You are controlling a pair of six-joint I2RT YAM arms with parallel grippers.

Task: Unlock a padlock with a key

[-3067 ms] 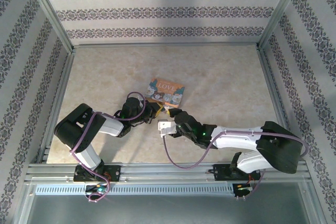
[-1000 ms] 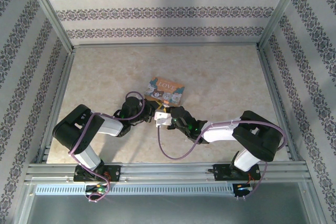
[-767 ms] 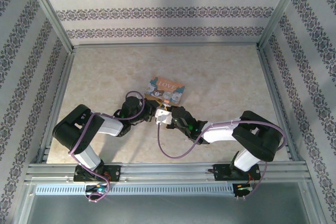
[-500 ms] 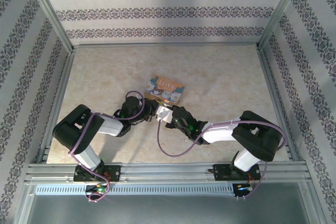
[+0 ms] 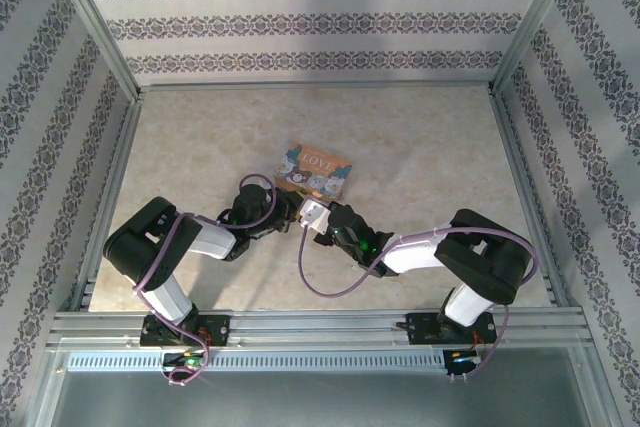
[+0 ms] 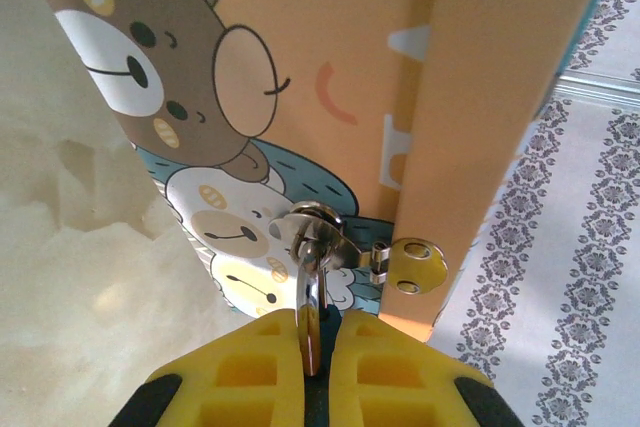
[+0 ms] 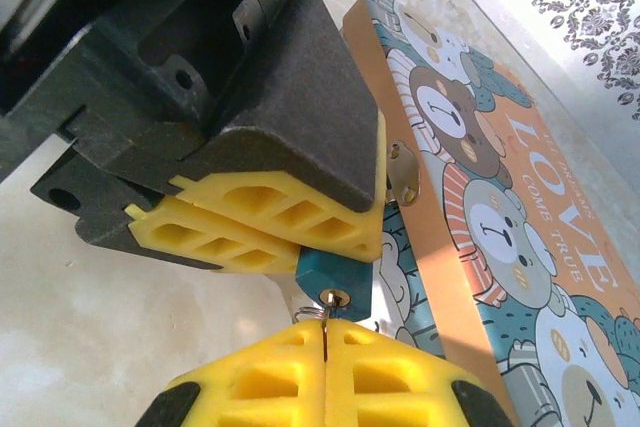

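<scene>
Got the left gripper (image 7: 262,224) clenched on the padlock (image 7: 335,280), right up against the tin's (image 7: 520,197) near edge, mid-table. Pinching the key (image 7: 325,333) tight in the right gripper (image 7: 325,352), tip at the teal body's keyhole

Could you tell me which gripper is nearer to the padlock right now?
Left. The left gripper is clamped directly on the padlock. The right gripper sits just off its keyhole end, pinching the key, whose tip meets the lock.
</scene>
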